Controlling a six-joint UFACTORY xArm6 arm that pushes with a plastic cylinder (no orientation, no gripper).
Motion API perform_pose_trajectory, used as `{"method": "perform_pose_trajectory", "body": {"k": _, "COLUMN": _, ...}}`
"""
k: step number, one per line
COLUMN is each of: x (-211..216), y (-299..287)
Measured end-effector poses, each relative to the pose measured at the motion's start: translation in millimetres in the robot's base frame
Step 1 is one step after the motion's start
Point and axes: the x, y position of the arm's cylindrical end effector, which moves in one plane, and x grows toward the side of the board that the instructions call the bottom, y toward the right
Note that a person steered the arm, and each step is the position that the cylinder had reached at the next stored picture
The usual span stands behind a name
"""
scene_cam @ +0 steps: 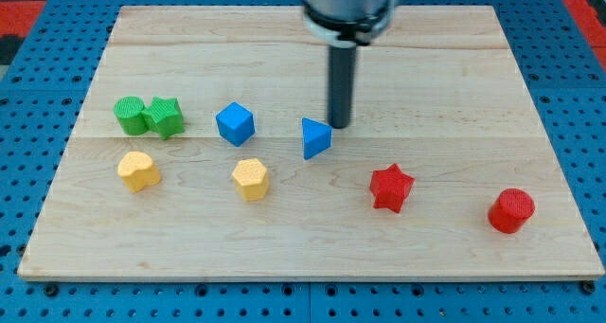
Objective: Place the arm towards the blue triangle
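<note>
— Approach nearly done? Where's our blue triangle (316, 137)?
— Mid-board, between blue cube (235, 123) and red star (390, 188). My tip (338, 125) sits just beside its upper right.
— Jaws?
— None; we carry a bare rod. Next, we judge, only a slight nudge closer.

Eight blocks lie on the wooden tabletop (530, 96), two of each colour. Taking the blue triangle (316, 137) as landmark:

- Blue, two: the triangle itself and a blue cube (235, 123) to its left.
- Green, two: a green cylinder (130, 115) and a green star (166, 117), touching, far to its left.
- Yellow, two: a yellow hexagon (251, 179) below-left of it and a yellow heart-like block (138, 170) further left.
- Red, two: a red star (391, 188) below-right of it and a red cylinder (511, 210) further right.
</note>
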Motion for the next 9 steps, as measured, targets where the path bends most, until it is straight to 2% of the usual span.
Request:
{"method": "perform_pose_trajectory", "body": {"k": 1, "x": -5.3, "y": 78.9}}
{"method": "perform_pose_trajectory", "body": {"k": 3, "x": 12.0, "y": 74.3}}
{"method": "perform_pose_trajectory", "body": {"k": 4, "x": 33.1, "y": 46.5}}
{"method": "perform_pose_trajectory", "body": {"k": 5, "x": 33.0, "y": 12.2}}
{"method": "perform_pose_trajectory", "body": {"k": 6, "x": 33.0, "y": 11.9}}
{"method": "perform_pose_trajectory", "body": {"k": 8, "x": 71.2, "y": -24.0}}
{"method": "perform_pose_trajectory", "body": {"k": 9, "x": 77.1, "y": -40.7}}
